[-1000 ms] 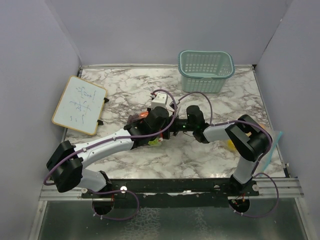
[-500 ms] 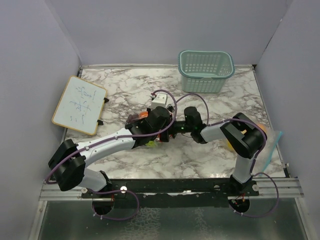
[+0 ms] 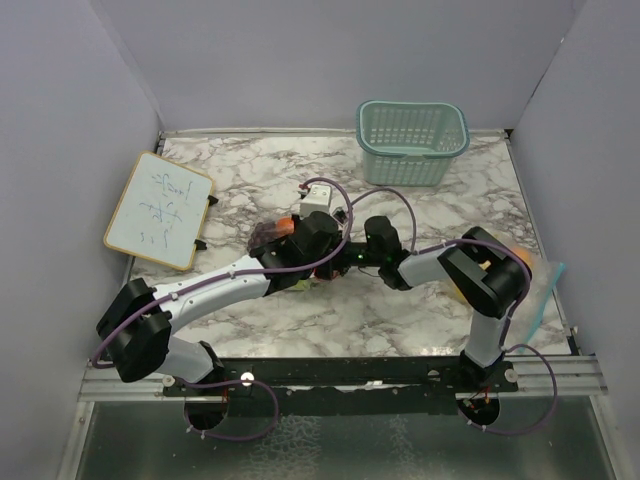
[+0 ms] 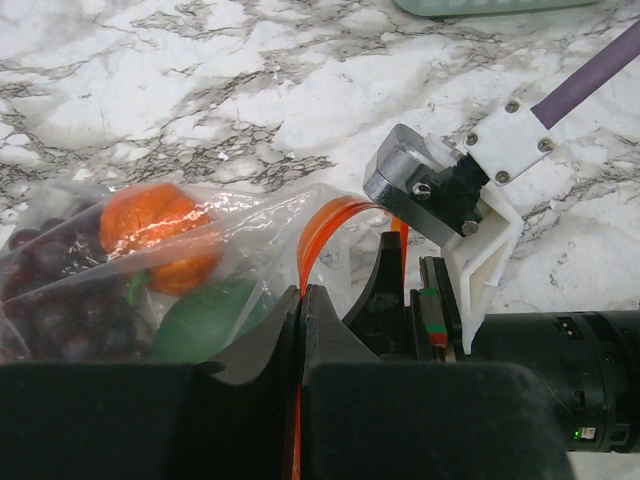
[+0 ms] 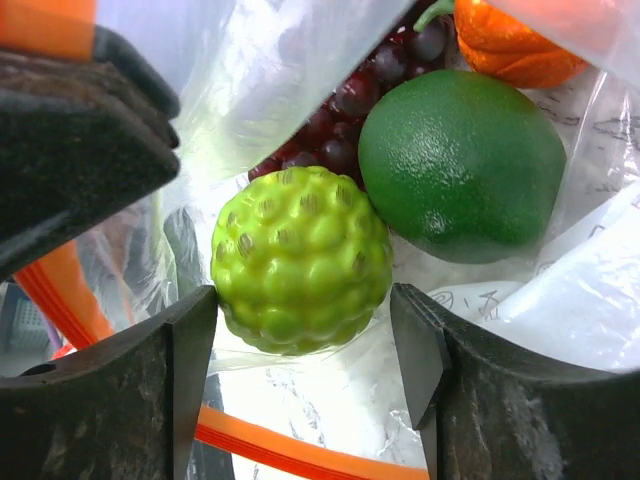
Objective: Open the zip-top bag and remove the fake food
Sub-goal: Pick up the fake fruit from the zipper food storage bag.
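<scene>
Orange zip strip [image 4: 318,235] of the clear bag [image 4: 250,215] on the bench [image 4: 200,90] sat clamped between the left fingers [image 4: 270,345]. The right fingers [image 5: 170,380] stood apart inside the bag's mouth, flanking a bumpy green fruit [image 5: 300,260] beside lime [image 5: 460,165], grapes [image 5: 345,95] and pumpkin [image 5: 510,45].

Fruit [image 5: 300,255] in bag [image 5: 290,70] (seemingly within right end effector [image 5: 305,315]).

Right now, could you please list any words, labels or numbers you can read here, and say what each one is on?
On the whiteboard: handwritten marks, too small to read.
On the zip-top bag: faint grey print on the film, too blurred to read.
Nothing else shows legible text.
</scene>
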You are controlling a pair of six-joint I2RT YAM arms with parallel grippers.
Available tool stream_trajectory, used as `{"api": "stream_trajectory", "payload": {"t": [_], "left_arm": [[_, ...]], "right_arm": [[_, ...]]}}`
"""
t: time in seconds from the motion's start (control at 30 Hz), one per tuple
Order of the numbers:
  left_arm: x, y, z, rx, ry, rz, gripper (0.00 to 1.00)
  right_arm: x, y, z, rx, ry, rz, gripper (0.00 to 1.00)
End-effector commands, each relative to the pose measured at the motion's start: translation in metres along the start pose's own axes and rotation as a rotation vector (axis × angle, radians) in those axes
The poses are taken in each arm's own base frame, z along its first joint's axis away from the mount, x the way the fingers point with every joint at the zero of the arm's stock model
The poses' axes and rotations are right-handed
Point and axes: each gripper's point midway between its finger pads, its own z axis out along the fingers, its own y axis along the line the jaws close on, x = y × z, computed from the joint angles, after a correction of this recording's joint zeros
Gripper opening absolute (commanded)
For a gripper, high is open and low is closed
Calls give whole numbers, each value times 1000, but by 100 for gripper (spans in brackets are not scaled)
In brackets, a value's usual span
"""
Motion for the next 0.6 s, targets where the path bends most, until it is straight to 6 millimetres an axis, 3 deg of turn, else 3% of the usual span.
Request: {"api": "stream_trajectory", "payload": {"t": [0.0, 0.23, 0.4, 0.57], "left_arm": [[-13, -23, -7, 92, -46, -67, 0], [-18, -19, -20, 117, -61, -83, 0], [-20, -13, -27, 116, -70, -86, 0], [-17, -8, -28, 100, -70, -80, 0]], "right_arm": [[-9, 2, 2, 58, -66, -34, 67], [-20, -27, -15, 294, -72, -33, 65], [-32, -37, -29, 325, -110, -14, 55], [-38, -28, -30, 287, -106, -50, 55]]}}
